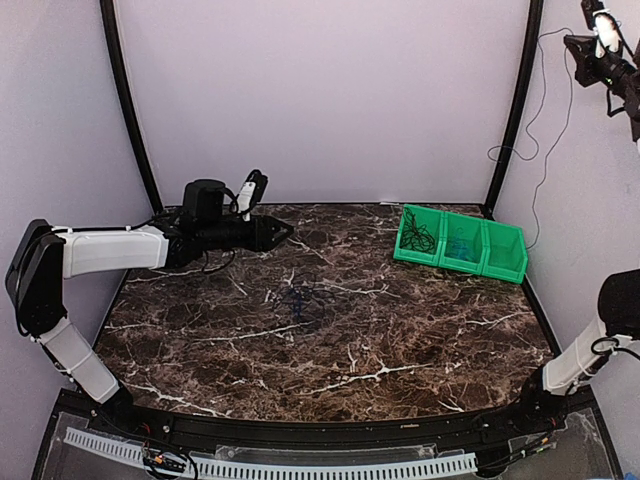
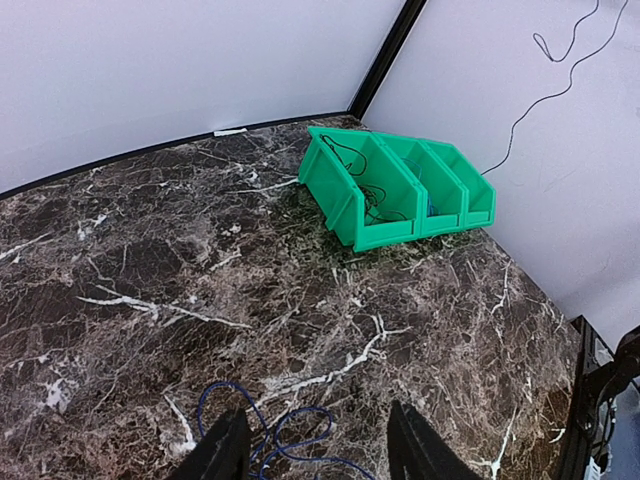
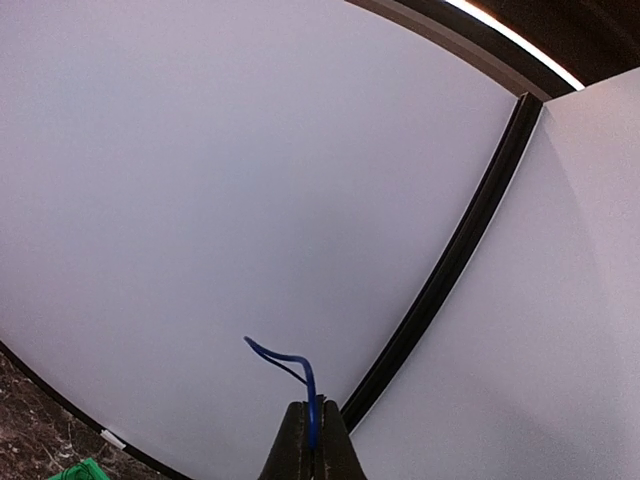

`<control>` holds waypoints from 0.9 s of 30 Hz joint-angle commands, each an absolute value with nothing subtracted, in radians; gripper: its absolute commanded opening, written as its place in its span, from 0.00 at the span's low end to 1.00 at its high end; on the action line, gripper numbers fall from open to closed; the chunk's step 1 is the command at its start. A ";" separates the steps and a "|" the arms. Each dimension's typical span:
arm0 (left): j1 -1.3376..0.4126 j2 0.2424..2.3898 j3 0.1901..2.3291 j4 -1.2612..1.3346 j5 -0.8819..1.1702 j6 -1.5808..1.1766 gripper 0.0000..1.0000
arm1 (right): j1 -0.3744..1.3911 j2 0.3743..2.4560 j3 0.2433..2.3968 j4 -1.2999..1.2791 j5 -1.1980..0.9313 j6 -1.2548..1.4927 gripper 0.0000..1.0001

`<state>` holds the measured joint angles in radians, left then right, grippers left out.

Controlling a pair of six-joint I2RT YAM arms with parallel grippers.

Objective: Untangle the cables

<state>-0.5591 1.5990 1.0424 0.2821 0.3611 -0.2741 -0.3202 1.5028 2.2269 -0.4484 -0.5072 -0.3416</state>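
Marble table, white walls. Top view: cables clumped at table centre; green bin at 2 o'clock; left gripper hovers above the table at 10 o'clock. Left wrist: fingers spread wide, nothing between them; cables loop blue on table at 6 o'clock, bin at 1 o'clock. Right wrist: right gripper pinched tight on a blue cable, wall behind.
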 commanded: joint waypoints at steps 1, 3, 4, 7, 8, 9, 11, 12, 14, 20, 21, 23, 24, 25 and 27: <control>-0.564 1.582 1.043 0.293 0.382 -0.279 0.49 | -0.325 1.506 2.173 -0.425 -0.469 -0.343 0.00; -0.563 1.581 1.044 0.293 0.384 -0.279 0.50 | -0.325 1.507 2.201 -0.433 -0.462 -0.346 0.00; -0.563 1.581 1.045 0.292 0.384 -0.280 0.50 | -0.324 1.508 2.236 -0.444 -0.464 -0.345 0.00; -0.563 1.578 1.047 0.291 0.390 -0.281 0.49 | -0.324 1.513 2.365 -0.479 -0.473 -0.345 0.00; -0.563 1.578 1.047 0.291 0.394 -0.283 0.50 | -0.326 1.510 2.396 -0.480 -0.469 -0.344 0.00; -0.563 1.578 1.047 0.291 0.396 -0.285 0.49 | -0.326 1.509 2.417 -0.479 -0.463 -0.345 0.00; -0.563 1.576 1.046 0.293 0.402 -0.291 0.49 | -0.326 1.503 2.431 -0.477 -0.452 -0.347 0.00; -0.564 1.576 1.047 0.293 0.406 -0.295 0.49 | -0.325 1.500 2.423 -0.475 -0.447 -0.351 0.00; -0.564 1.574 1.045 0.298 0.409 -0.299 0.49 | -0.326 1.493 2.382 -0.470 -0.437 -0.353 0.00; -0.565 1.572 1.040 0.302 0.409 -0.303 0.49 | -0.327 1.488 2.314 -0.448 -0.440 -0.352 0.00; -0.565 1.572 1.041 0.302 0.410 -0.305 0.49 | -0.326 1.490 2.308 -0.445 -0.440 -0.352 0.00; -0.566 1.575 1.040 0.303 0.412 -0.307 0.49 | -0.326 1.492 2.298 -0.440 -0.440 -0.352 0.00; -0.566 1.575 1.041 0.302 0.412 -0.307 0.49 | -0.326 1.494 2.293 -0.439 -0.440 -0.351 0.00; -0.566 1.576 1.040 0.302 0.413 -0.306 0.49 | -0.326 1.495 2.289 -0.437 -0.440 -0.352 0.00; -0.566 1.576 1.040 0.301 0.414 -0.306 0.49 | -0.326 1.498 2.280 -0.433 -0.439 -0.350 0.00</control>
<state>-0.5594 1.5990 1.0424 0.2825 0.3931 -0.3004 -0.3210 1.4971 2.2925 -0.4698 -0.4526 -0.3470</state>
